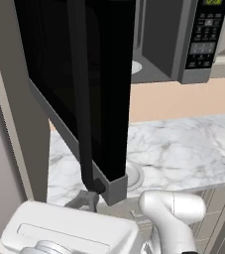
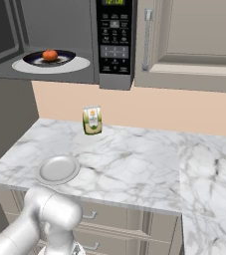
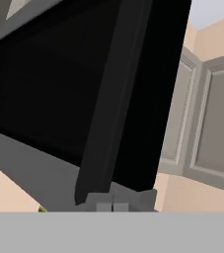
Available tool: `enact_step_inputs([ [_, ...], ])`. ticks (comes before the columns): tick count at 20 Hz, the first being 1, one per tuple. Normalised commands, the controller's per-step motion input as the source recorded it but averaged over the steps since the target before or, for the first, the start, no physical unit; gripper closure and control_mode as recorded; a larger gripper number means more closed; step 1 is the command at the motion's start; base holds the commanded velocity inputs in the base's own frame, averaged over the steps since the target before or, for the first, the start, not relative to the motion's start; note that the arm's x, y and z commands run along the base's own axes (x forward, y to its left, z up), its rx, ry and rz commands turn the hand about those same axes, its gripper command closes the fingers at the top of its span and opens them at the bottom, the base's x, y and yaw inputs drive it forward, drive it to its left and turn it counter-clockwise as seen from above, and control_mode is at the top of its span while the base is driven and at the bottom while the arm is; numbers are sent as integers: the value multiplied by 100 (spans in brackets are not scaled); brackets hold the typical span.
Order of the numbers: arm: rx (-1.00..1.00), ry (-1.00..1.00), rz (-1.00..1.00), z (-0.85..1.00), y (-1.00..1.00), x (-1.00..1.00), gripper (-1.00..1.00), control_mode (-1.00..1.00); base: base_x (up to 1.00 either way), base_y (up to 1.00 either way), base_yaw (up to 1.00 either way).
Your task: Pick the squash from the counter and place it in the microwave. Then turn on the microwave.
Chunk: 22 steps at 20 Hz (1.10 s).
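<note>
1 squash (image 2: 50, 55), 1 microwave (image 2: 115, 42), 2 plates (image 2: 58, 169), 1 carton (image 2: 92, 120), 1 counter (image 2: 134, 164).

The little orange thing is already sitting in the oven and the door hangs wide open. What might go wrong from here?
1. The squash sits on a dish inside the microwave, round and loose; a hard slam may roll it off.
2. The shut gripper is low by the bottom corner of the door, near the handle. Pushing there may make it slip off or catch the handle.
3. The buttons are small; a closed gripper may press the wrong one.
</note>
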Motion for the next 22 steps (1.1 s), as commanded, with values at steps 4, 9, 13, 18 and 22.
enact_step_inputs([
  [4, 0, 0, -7, -15, 22, -1, 100, -100, 0, 0, 0],
  [9, -2, -1, -6, -20, 40, 0, 100, -100, 0, 0, 0],
  [13, -1, 0, -7, -8, 29, 7, 100, -100, 0, 0, 0],
  [18, 0, 0, -7, -4, 10, 21, 100, -100, 0, 0, 0],
  [22, 0, 0, -11, 0, -1, 20, 100, -100, 0, 0, 0],
])
